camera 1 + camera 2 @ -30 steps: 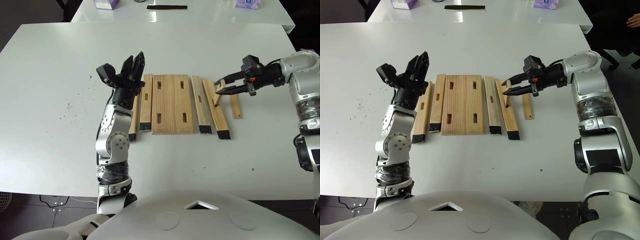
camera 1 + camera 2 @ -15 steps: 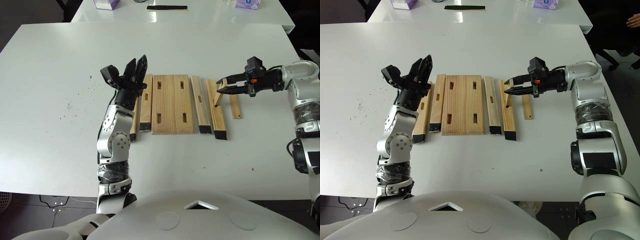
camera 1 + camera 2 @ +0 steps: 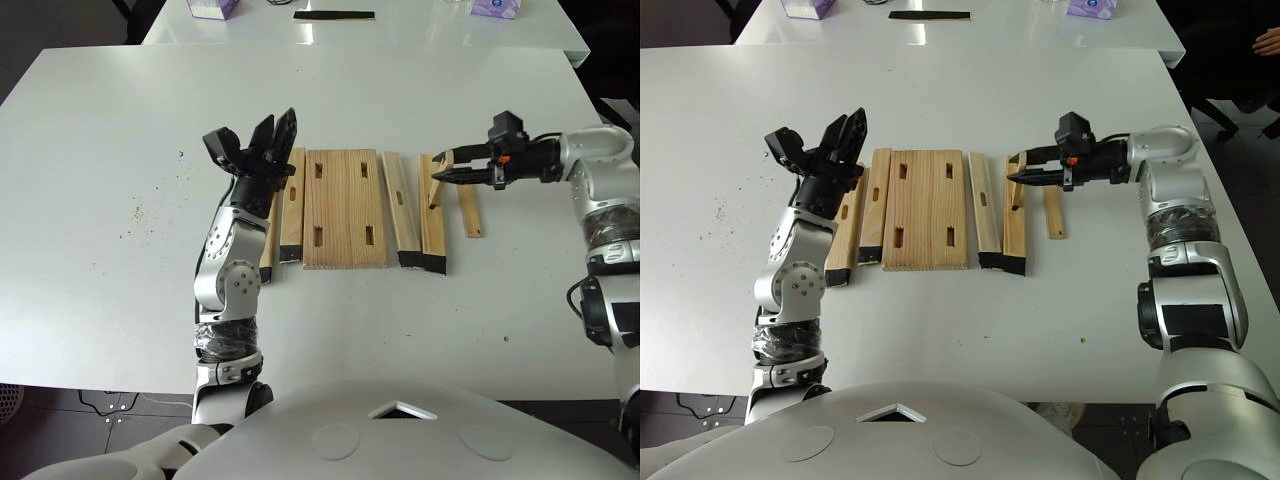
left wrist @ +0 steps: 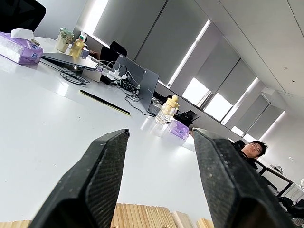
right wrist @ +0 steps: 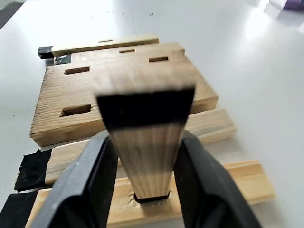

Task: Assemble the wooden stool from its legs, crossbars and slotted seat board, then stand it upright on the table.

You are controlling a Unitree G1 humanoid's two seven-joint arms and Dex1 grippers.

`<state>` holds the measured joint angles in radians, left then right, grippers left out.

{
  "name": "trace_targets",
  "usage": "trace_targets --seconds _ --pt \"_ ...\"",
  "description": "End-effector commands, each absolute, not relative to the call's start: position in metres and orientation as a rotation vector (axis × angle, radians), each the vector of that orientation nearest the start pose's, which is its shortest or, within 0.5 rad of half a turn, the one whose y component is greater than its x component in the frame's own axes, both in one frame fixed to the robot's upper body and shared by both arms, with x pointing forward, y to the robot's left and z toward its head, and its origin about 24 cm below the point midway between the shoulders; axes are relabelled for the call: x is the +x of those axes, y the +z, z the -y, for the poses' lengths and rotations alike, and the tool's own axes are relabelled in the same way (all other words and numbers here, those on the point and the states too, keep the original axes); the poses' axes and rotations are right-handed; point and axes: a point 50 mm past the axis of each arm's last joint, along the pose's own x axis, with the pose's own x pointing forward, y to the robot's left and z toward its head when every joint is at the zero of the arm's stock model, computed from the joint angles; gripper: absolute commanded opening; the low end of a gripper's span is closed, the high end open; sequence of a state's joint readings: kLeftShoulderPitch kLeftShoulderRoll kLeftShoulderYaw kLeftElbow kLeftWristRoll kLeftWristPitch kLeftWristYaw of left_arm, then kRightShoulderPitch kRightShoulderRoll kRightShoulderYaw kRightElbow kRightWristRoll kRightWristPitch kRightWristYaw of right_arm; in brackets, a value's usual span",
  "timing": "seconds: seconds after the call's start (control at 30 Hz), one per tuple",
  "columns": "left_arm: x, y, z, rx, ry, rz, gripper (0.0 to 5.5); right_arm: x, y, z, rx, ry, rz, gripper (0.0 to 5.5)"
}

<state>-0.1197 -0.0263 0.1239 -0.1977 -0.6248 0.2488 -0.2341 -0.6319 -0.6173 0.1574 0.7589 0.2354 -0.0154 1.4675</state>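
Swung parallel now, the fourth leg (image 3: 432, 222) carries one crossbar (image 5: 147, 142) of two, pinched by our right gripper (image 3: 440, 168); left gripper (image 3: 250, 135) gapes.

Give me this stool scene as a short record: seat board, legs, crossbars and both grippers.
seat board: flat, slots showing, between the leg pairs
left legs: two, lying beside board
right legs: two, lying beside board
held crossbar: on end, foot in slot of outer right leg
loose crossbar: flat, rightmost
left gripper: open, raised, empty
right gripper: shut on held crossbar
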Motion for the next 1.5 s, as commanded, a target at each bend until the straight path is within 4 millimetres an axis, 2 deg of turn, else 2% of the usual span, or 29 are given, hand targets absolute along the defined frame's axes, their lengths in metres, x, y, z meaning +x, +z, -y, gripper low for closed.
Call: trace_targets --seconds 0.03,0.13,0.27,0.43,0.5,0.57,0.6,0.63,0.7,0.77,0.93,1.1,1.17,1.2,1.3,1.37,1.43,1.5 --pt "0.27 0.105 -0.149 -0.6 -0.297 0.171 2.49 0.316 0.099 0.227 -0.304 1.304 -0.342 2.45" --pt "0.269 0.105 -0.149 -0.6 -0.29 0.173 2.49 0.31 0.097 0.234 -0.333 1.262 -0.39 2.78" --pt "0.267 0.103 -0.147 -0.603 -0.284 0.173 2.49 0.301 0.106 0.251 -0.349 1.219 -0.416 2.78" --pt "0.264 0.098 -0.147 -0.605 -0.266 0.167 2.49 0.3 0.149 0.258 -0.369 1.181 -0.327 2.78" --pt "0.264 0.097 -0.148 -0.608 -0.255 0.17 2.49 0.307 0.174 0.246 -0.302 1.176 -0.209 2.78" --pt "0.266 0.097 -0.147 -0.609 -0.249 0.17 2.49 0.315 0.197 0.218 -0.191 1.189 -0.053 2.78" --pt "0.268 0.097 -0.146 -0.61 -0.25 0.169 2.49 0.315 0.201 0.206 -0.158 1.197 -0.012 2.78" --pt "0.269 0.097 -0.145 -0.61 -0.254 0.168 2.49 0.314 0.2 0.194 -0.147 1.201 0.013 2.78" --pt "0.271 0.098 -0.143 -0.614 -0.262 0.165 2.49 0.312 0.184 0.173 -0.186 1.174 0.004 2.78" --pt "0.273 0.097 -0.143 -0.614 -0.266 0.159 2.49 0.311 0.174 0.162 -0.181 1.144 0.0 2.78" --pt "0.27 0.094 -0.146 -0.606 -0.265 0.143 2.49 0.307 0.165 0.169 -0.124 1.092 -0.025 2.78" --pt "0.27 0.094 -0.149 -0.604 -0.252 0.145 2.49 0.306 0.193 0.167 0.015 1.107 0.084 2.78" --pt "0.272 0.096 -0.148 -0.604 -0.256 0.15 2.49 0.307 0.192 0.167 0.055 1.094 0.079 2.78" --pt "0.273 0.096 -0.147 -0.604 -0.258 0.152 2.49 0.308 0.185 0.166 0.045 1.079 0.051 2.78" --pt "0.275 0.097 -0.146 -0.605 -0.269 0.151 2.49 0.307 0.134 0.166 -0.029 1.018 -0.111 2.78" --pt "0.276 0.095 -0.145 -0.606 -0.275 0.145 2.49 0.304 0.11 0.168 -0.057 1.0 -0.179 2.78" --pt "0.275 0.092 -0.142 -0.6 -0.286 0.129 2.49 0.302 0.097 0.17 -0.074 0.992 -0.205 2.78" --pt "0.272 0.089 -0.141 -0.595 -0.29 0.115 2.49 0.303 0.102 0.169 -0.044 0.99 -0.175 2.78"
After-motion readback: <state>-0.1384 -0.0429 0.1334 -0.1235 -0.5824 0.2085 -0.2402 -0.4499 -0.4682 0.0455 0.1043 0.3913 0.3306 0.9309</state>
